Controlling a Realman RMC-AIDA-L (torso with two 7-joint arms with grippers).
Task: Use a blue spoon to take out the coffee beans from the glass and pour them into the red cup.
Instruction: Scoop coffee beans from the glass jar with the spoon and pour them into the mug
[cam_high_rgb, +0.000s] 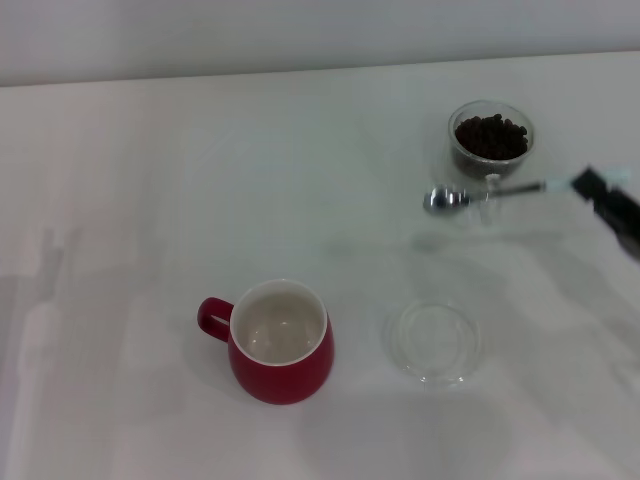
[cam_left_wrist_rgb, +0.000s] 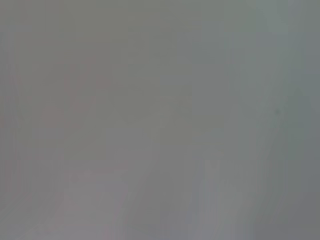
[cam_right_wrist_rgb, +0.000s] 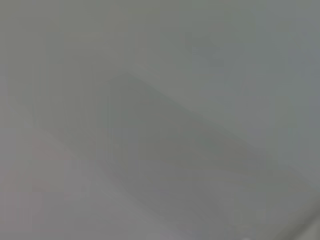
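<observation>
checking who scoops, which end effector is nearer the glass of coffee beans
Right. The right end effector holds the blue spoon by its handle, just right of the glass, spoon bowl in front of it. The left end effector is out of view.

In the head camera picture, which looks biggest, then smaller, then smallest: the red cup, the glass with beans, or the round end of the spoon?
1. red cup, biggest.
2. glass; it stands farther back, which may shrink it.
3. spoon's bowl, smallest.
</observation>
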